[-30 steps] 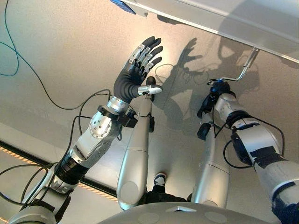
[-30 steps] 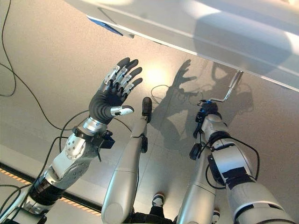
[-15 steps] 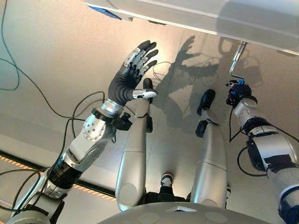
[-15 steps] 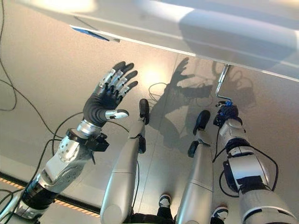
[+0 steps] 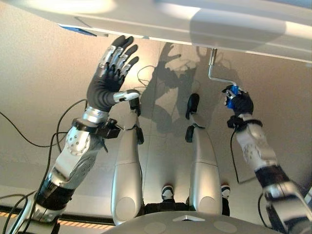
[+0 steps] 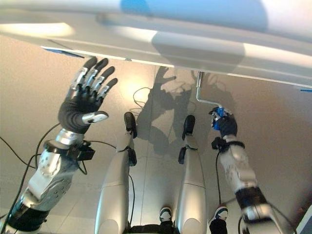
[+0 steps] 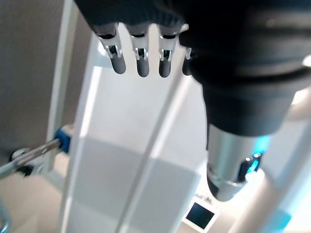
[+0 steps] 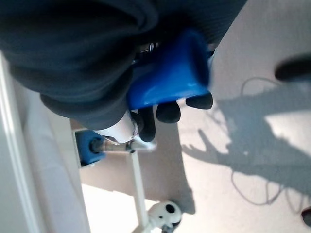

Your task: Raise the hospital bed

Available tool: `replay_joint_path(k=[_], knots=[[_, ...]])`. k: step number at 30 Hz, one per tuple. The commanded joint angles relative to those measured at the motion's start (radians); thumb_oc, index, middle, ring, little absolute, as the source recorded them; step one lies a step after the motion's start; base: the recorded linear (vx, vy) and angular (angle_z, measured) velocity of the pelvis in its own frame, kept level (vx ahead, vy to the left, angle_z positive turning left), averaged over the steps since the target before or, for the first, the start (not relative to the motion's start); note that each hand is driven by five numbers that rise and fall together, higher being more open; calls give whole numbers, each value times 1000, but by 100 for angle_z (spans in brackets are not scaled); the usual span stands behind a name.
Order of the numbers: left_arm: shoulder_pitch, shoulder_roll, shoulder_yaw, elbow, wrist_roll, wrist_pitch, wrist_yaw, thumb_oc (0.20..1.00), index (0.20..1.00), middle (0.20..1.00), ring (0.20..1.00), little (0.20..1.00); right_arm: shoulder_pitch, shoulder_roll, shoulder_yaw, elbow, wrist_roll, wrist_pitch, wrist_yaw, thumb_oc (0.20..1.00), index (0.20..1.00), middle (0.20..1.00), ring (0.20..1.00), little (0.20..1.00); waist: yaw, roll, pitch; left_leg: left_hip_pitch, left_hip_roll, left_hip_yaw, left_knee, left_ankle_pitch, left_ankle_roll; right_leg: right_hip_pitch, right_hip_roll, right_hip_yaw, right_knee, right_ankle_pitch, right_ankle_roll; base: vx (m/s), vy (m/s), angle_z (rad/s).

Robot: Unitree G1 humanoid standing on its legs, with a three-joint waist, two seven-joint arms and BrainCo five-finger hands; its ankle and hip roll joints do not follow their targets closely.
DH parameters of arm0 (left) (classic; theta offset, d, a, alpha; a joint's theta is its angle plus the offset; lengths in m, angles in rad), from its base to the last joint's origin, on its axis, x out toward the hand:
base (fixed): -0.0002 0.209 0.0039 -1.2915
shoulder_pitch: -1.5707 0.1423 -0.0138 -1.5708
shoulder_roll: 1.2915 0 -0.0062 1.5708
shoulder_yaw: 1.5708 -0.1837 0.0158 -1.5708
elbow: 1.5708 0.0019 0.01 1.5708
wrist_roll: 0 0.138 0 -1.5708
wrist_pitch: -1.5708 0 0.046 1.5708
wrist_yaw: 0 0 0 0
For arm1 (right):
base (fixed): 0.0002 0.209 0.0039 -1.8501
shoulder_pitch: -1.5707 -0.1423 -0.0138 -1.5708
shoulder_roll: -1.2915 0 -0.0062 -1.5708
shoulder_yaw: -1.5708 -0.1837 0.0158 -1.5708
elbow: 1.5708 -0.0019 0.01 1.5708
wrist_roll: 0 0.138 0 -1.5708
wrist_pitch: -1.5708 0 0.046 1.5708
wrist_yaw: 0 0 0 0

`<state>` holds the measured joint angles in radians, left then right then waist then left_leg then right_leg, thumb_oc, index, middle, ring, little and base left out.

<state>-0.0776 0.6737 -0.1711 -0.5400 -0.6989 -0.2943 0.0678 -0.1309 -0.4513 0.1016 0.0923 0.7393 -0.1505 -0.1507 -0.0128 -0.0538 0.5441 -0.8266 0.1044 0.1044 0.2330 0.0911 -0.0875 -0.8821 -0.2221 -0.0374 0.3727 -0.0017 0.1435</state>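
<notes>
The hospital bed's white foot end [image 5: 195, 24] runs across above me. A metal crank [image 5: 213, 68] hangs from its underside and bends sideways to a blue grip [image 5: 233, 91]. My right hand [image 5: 240, 103] is shut on that grip, to the right of the crank's shaft. In the right wrist view its dark-tipped fingers [image 8: 167, 112] curl round the blue grip [image 8: 170, 77]. My left hand [image 5: 109, 73] is raised open near the bed's edge, fingers straight and spread, touching nothing. The left wrist view shows its fingers [image 7: 141, 60] in front of the white bed panel [image 7: 126, 145].
A blue label [image 5: 78, 30] sits on the bed's lower edge at the left. The metal crank's shaft with its blue mount [image 7: 62, 138] shows beside the panel. A white caster wheel [image 8: 165, 213] stands on the floor under the bed frame.
The camera has shifted. My right hand has swung the crank grip round from left of the shaft, past below it, to its right. The left hand stays raised and open.
</notes>
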Motion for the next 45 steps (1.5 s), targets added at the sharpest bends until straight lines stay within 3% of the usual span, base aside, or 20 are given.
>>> replay_joint_path(k=[1, 5, 10, 11, 17, 21, 29, 37, 45], knots=[[44, 25, 65, -72, 29, -37, -13, 1000, 1000, 1000, 1000, 1000, 187, -188, -294, -183, 38, -228, -8, 200, 200, 200, 200, 200, -70, -30, -24, 69, 69, -40, 26, -42, -70, 40, 34, -54, -31, 36, 42, 6, 2, 7], [81, 54, 91, -101, 23, -31, -25, 1000, 1000, 1000, 1000, 1000, 201, -217, -218, -362, 97, -214, 85, 200, 200, 200, 200, 200, -59, -47, -24, 86, 68, -51, 24, -41, -66, 74, 32, -68, -34, 35, 45, 3, 3, 1], [66, 57, 40, -83, 23, -25, -31, 1000, 1000, 1000, 1000, 1000, 91, -239, -20, -380, 191, -169, 167, 200, 200, 200, 200, 200, -26, -32, -24, 81, 59, -70, 36, -43, -60, 102, 17, -93, -32, 31, 48, 16, 1, 9], [66, 57, 41, -83, 23, -25, -31, 1000, 1000, 1000, 1000, 1000, 90, -239, -20, -379, 191, -169, 167, 200, 200, 200, 200, 200, -26, -32, -24, 81, 59, -70, 36, -43, -60, 102, 17, -93, -32, 31, 48, 18, 35, 20], [0, 15, -36, -20, 30, -20, 3, 1000, 1000, 1000, 1000, 1000, -214, -141, 272, -265, 199, -105, 129, 200, 200, 200, 200, 200, 51, 7, -24, 52, 35, -103, 44, -44, -49, 125, -9, -129, -46, 35, 46, 15, 20, 9], [-18, -15, -56, -1, 28, -18, 22, 1000, 1000, 1000, 1000, 1000, -365, -70, 372, -212, 137, -78, 97, 200, 200, 200, 200, 200, 90, 26, -24, 29, 15, -123, 48, -46, -44, 133, -23, -148, -56, 39, 47, 14, 49, 12], [-65, -33, -108, 16, 27, -26, 46, 1000, 1000, 1000, 1000, 1000, -554, 74, 465, -8, 59, -47, 29, 200, 200, 200, 200, 200, 133, 53, -24, -7, -13, -136, 83, -64, -32, 132, -41, -156, -63, 45, 46, 12, 51, 13], [-120, -56, -192, 23, -8, -42, 40, 1000, 1000, 1000, 1000, 1000, -758, 204, 439, 564, -48, 18, -53, 200, 200, 200, 200, 200, 152, 75, -24, -8, -15, -119, 80, -67, -32, 133, -45, -136, -101, 64, 47, 2, 58, -3], [-178, -76, -246, 35, -18, -51, 23, 1000, 1000, 1000, 1000, 1000, -840, 195, 341, 969, -82, 46, -67, 200, 200, 200, 200, 200, 158, 103, -24, -10, -16, -111, 78, -68, -33, 114, -41, -121, -98, 61, 48, 0, 14, -1]])
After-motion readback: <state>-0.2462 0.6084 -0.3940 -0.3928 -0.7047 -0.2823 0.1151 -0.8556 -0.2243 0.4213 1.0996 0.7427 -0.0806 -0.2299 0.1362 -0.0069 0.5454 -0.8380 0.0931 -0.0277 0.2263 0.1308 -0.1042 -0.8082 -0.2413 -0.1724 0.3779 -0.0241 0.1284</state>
